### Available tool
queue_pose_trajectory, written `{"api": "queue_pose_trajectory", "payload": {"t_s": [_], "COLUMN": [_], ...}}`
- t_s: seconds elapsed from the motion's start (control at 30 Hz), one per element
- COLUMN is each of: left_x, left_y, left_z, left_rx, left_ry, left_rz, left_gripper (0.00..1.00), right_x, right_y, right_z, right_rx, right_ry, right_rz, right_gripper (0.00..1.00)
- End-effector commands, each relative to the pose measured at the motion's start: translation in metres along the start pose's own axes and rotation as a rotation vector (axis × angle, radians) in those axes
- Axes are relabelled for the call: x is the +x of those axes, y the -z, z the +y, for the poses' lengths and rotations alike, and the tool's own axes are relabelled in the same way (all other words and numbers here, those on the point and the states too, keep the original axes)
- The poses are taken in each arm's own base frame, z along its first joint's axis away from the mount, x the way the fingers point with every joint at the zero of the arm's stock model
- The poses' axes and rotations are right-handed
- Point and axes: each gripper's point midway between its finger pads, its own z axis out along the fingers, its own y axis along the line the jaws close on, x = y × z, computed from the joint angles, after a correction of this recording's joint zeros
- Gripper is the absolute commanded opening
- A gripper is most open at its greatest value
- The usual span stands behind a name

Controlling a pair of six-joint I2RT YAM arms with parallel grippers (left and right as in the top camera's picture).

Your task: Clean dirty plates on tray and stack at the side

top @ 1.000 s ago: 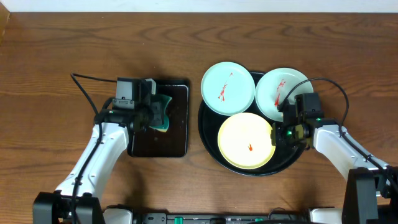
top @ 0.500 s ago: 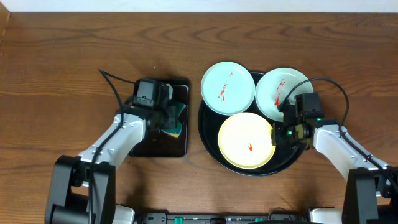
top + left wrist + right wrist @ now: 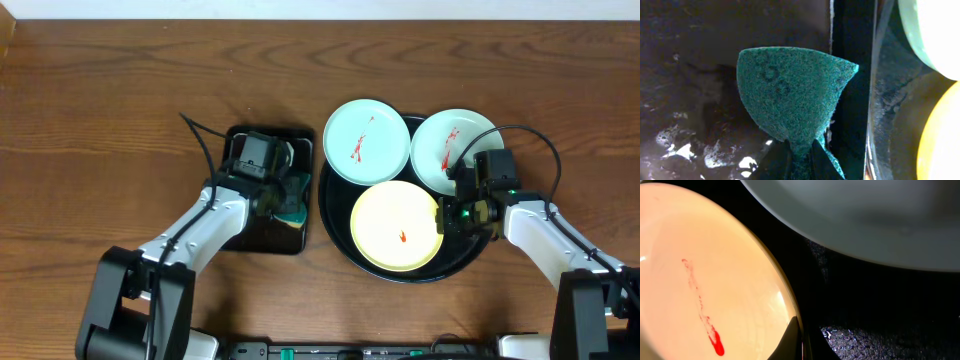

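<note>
The round black tray (image 3: 335,245) holds three plates, each with red smears: a pale blue one (image 3: 367,141) at the back left overhanging the rim, a pale blue one (image 3: 450,150) at the back right, and a pale yellow one (image 3: 395,226) in front. My right gripper (image 3: 445,216) is shut on the yellow plate's right rim (image 3: 790,311). My left gripper (image 3: 288,200) is shut on the green sponge (image 3: 792,92), held over the right edge of the small rectangular tray (image 3: 245,238), close to the round tray.
The small rectangular black tray looks wet in the left wrist view (image 3: 695,115). Brown wooden table (image 3: 120,90) lies all around. The right arm's cable (image 3: 530,140) loops over the back right of the round tray.
My left gripper has carried the sponge to the right across the small tray, toward the round tray. The right arm and the plates have not moved.
</note>
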Motion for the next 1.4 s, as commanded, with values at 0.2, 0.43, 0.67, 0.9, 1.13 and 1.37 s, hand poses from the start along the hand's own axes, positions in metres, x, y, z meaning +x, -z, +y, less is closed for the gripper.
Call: {"api": "queue_pose_trajectory", "payload": {"t_s": [0.2,0.43,0.67,0.9,1.13,1.37], "left_x": [0.006,0.001,-0.031,-0.061,-0.070,-0.067], "left_y": [0.000,0.004,0.038,0.081,0.115,0.154], "left_z": [-0.014,-0.007,0.005,0.008,0.017,0.007], "left_rx": [0.073,0.075,0.153,0.366,0.563,0.807], "left_ry": [0.034,0.064,0.050,0.039,-0.037,-0.088], "left_rz": [0.027,0.013,-0.114,-0.246,-0.331,-0.388], "left_gripper": [0.08,0.07,0.07,0.08,0.07,0.07], "right_x": [-0.006,-0.006,-0.007,-0.007,-0.007,-0.008], "right_y": [0.001,0.001,0.001,0.001,0.001,0.001], "right_z": [-0.001,-0.001,-0.002,-0.002,-0.002,-0.002], "right_rx": [0.029,0.030,0.031,0.031,0.032,0.031], "right_ry": [-0.005,-0.004,-0.003,-0.003,-0.003,-0.002], "right_rz": [-0.013,-0.013,-0.017,-0.018,-0.018,-0.022], "right_gripper": [0.01,0.01,0.01,0.01,0.01,0.01]}}
